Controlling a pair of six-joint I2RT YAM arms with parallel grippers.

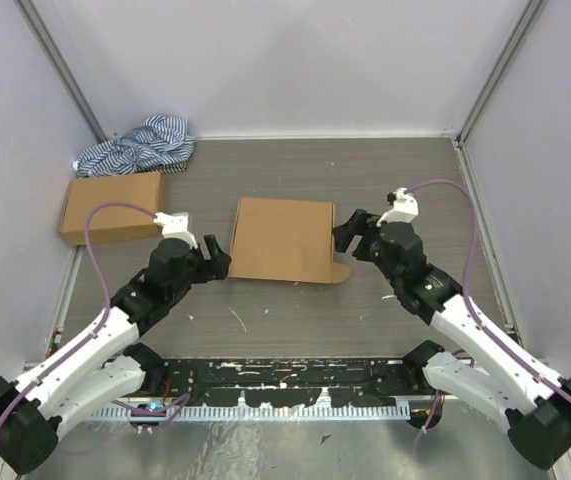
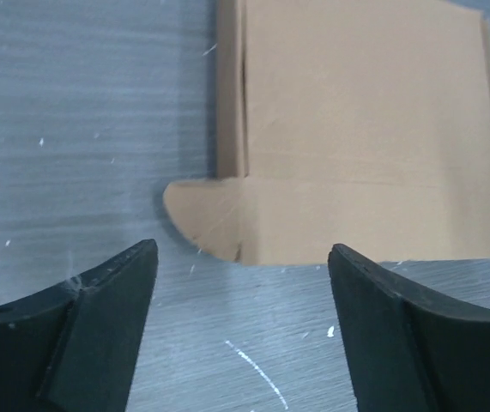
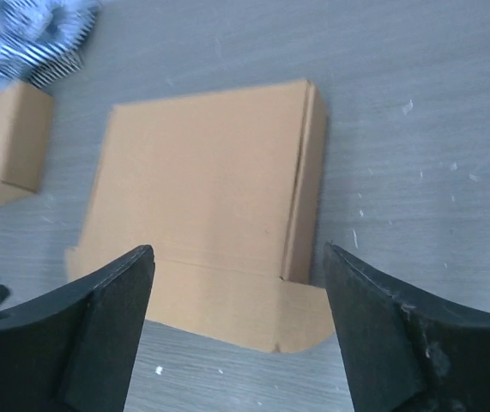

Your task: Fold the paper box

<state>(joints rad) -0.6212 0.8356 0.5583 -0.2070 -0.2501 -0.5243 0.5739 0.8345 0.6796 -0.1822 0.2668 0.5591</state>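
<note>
Tabletop (image 1: 295, 325): one seemingly closed paper box (image 1: 283, 240), a second, taller cardboard box, two grippers (image 1: 219, 262) (image 1: 348, 236).

The paper box (image 1: 283, 240) is plain brown cardboard, folded into a shallow flat rectangle with its lid down. It lies flat about midway between the left and right edges of the desk (image 1: 365, 170), turned slightly askew to them. A crease runs along its near side, and a rounded tab sticks out flat at the near right corner.
</note>
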